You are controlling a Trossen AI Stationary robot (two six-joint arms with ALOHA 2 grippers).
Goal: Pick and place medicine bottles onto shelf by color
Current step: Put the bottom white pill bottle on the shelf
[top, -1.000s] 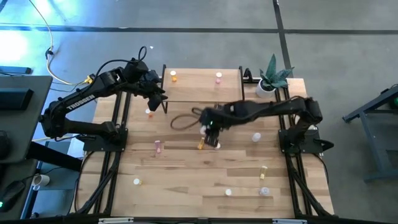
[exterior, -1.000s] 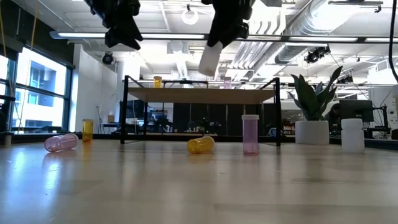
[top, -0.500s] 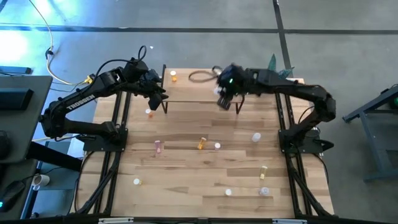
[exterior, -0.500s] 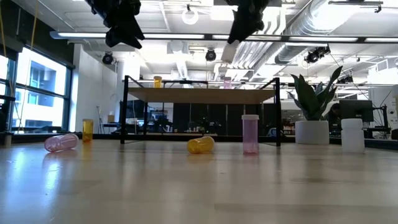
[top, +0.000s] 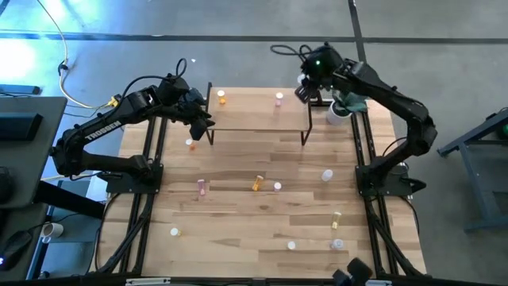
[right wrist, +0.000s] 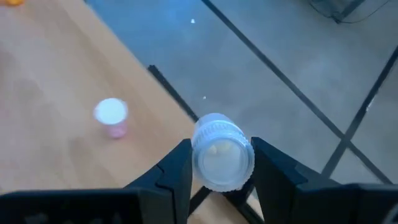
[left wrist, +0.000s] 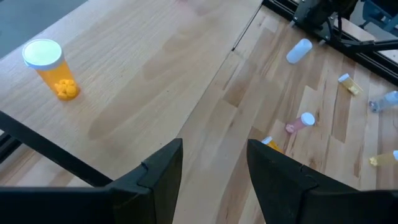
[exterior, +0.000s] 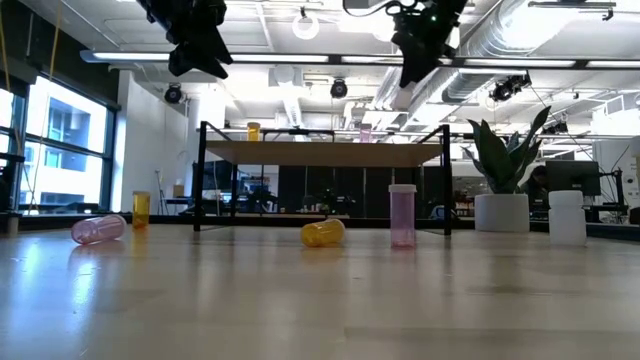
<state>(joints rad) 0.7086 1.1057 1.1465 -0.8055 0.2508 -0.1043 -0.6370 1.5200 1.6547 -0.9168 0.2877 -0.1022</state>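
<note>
- Right gripper (right wrist: 217, 163) carries a clear bottle (right wrist: 222, 151) pinched in its fingers, at the shelf (top: 254, 111)'s two-o'clock corner.
- Orange bottle (top: 221, 98) and pink bottle (top: 279, 98) stand shelved.
- Left gripper (left wrist: 212, 163), fingers spread, empty; roughly nine bottles remain on the surface (top: 238, 214).

An open-plan lab or workshop: exposed ceiling ducts (exterior: 520, 40), strip lights (exterior: 300, 58), concrete floor (top: 254, 56).

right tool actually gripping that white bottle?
Touching. Right wrist view: the white bottle sits between the right tool with both fingers pressed against its sides.
</note>
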